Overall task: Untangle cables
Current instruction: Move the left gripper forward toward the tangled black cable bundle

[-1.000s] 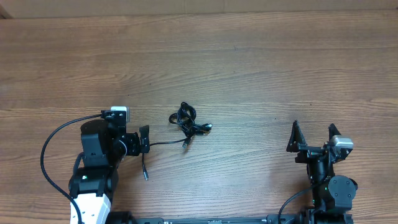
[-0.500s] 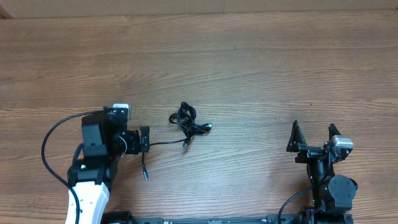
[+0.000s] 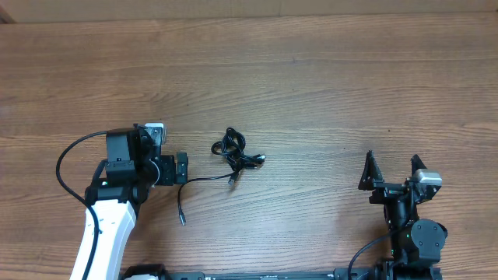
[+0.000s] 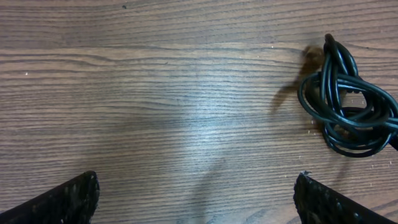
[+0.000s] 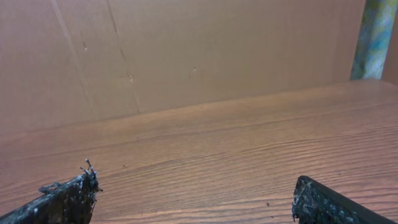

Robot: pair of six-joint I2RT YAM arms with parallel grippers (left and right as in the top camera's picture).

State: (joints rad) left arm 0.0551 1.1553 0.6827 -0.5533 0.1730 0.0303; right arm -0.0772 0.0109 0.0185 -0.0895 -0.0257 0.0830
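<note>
The cables form a small black knot [image 3: 232,148] on the wooden table, with plug ends at its right and lower side. One loose strand [image 3: 184,204] trails left from it and bends toward the front edge. My left gripper [image 3: 180,168] is open and empty, just left of the knot and above the strand's bend. In the left wrist view the knot [image 4: 346,102] lies at the upper right, beyond the right finger [image 4: 336,204], and bare wood shows across the left gripper's [image 4: 198,190] gap. My right gripper [image 3: 391,173] is open and empty, far right of the cables.
The wooden table [image 3: 311,78] fills the overhead view. The right wrist view shows the open right gripper [image 5: 194,186] over bare wood, a brown cardboard wall [image 5: 186,50] behind the table's far edge, and no cable. A thick black arm wire [image 3: 64,167] loops left of the left arm.
My left arm has lowered its gripper slightly and turned it a little, staying over about the same spot. The cables and the right arm have not moved.
</note>
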